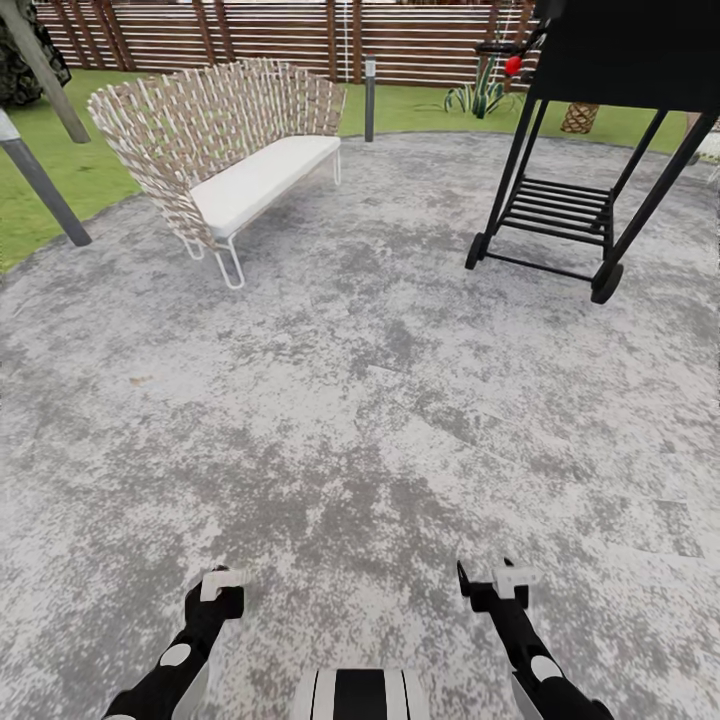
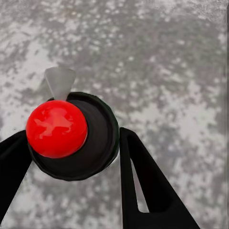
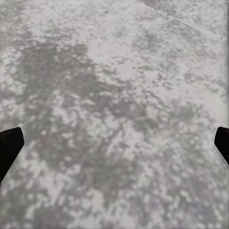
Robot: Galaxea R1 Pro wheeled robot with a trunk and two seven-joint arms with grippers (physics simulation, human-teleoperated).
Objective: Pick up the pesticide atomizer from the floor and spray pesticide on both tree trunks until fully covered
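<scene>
Atomizer (image 2: 71, 136) sits between your left tool's (image 2: 71, 157) fingers, apparently gripped; right tool (image 3: 114, 143) is wide and bare over the floor (image 1: 380, 400). Next, find the trees.

Black arms with white oval patches and pale grey undersides. Left gripper (image 1: 222, 590) and right gripper (image 1: 492, 585): black with small white blocks on top. Black, tapered, wedge-shaped fingers (image 2: 143, 183). White trunk top, broad black stripe down its centre.
</scene>
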